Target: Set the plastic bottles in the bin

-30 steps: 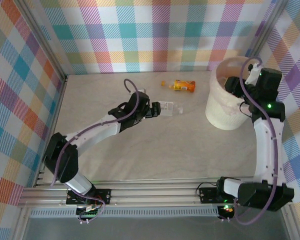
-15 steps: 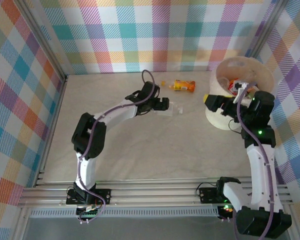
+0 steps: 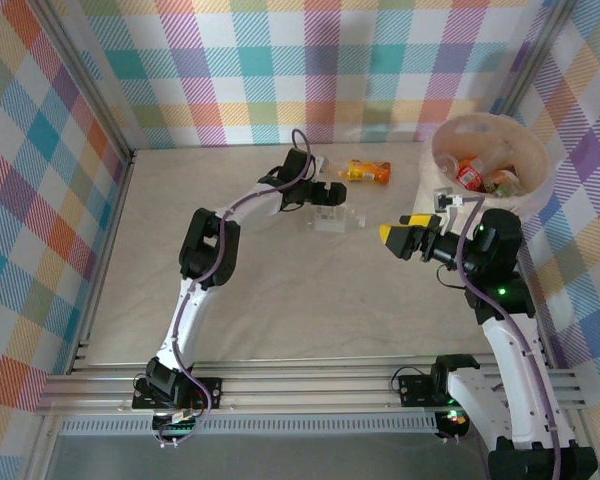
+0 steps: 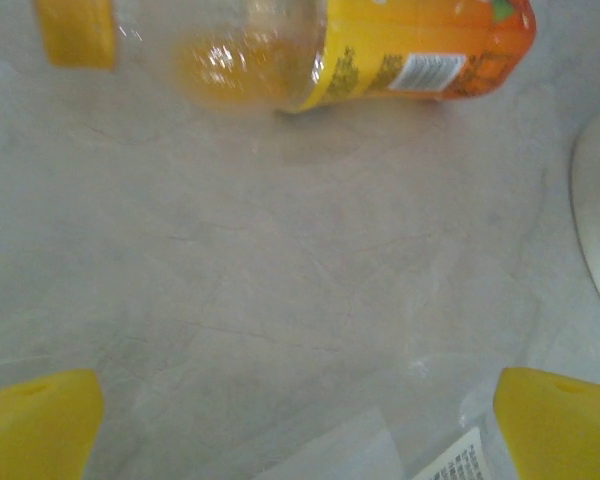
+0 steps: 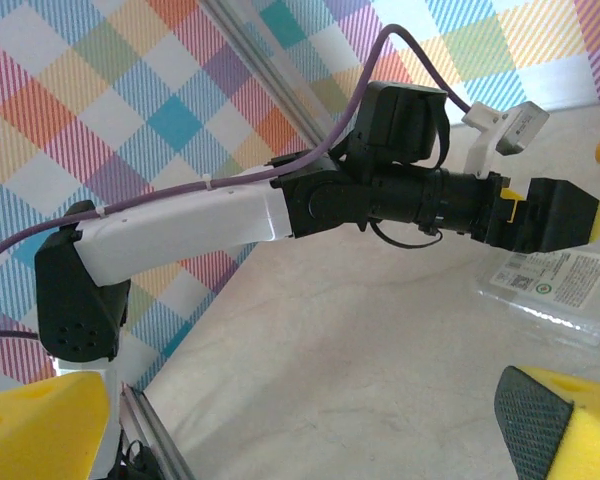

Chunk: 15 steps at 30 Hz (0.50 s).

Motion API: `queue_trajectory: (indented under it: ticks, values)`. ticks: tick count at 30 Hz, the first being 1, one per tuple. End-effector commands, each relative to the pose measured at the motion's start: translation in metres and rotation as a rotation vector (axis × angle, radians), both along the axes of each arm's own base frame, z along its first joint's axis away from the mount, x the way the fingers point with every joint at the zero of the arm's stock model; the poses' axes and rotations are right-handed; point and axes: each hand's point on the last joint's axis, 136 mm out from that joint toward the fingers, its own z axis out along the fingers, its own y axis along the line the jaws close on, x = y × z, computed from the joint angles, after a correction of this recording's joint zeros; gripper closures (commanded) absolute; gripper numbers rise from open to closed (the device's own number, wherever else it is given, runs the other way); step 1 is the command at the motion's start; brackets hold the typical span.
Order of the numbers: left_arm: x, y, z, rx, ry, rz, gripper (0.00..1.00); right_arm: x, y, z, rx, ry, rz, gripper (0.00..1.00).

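A clear crushed bottle (image 3: 338, 219) with a white label lies flat at the far middle of the table. My left gripper (image 3: 330, 198) hovers over it, open; in the left wrist view the bottle's (image 4: 380, 455) edge shows low between the yellow pads (image 4: 555, 420). Just beyond lies an orange-labelled bottle (image 3: 366, 171) (image 4: 410, 50), with its yellow cap (image 4: 75, 30) still on. The cream bin (image 3: 442, 210) stands far right and holds several bottles (image 3: 477, 172). My right gripper (image 3: 398, 238) hangs open and empty over the table, left of the bin.
Checked walls close in the table on three sides. The aluminium rail (image 3: 300, 385) with both arm bases runs along the near edge. The right wrist view looks across at the left arm (image 5: 200, 225) and the clear bottle (image 5: 555, 285).
The right arm has come out of the bin, swung left over the table, and its jaws have opened. The left arm has stretched farther, moving right over the clear bottle.
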Motion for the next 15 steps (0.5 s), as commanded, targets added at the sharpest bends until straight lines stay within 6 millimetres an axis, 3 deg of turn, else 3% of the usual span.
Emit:
queue_trajectory:
  ticks: [1, 8, 15]
  values:
    - [-0.021, -0.024, 0.022, -0.126, 0.014, -0.171, 0.00, 0.008, 0.001, -0.001, 0.026, 0.022, -0.008, 0.00]
    - [-0.063, -0.006, 0.023, -0.117, 0.028, -0.202, 0.00, 0.005, 0.015, -0.009, 0.033, 0.091, 0.116, 0.00]
    - [-0.132, -0.001, 0.031, -0.054, -0.006, -0.248, 0.00, 0.013, 0.015, -0.018, 0.027, 0.108, 0.094, 0.00]
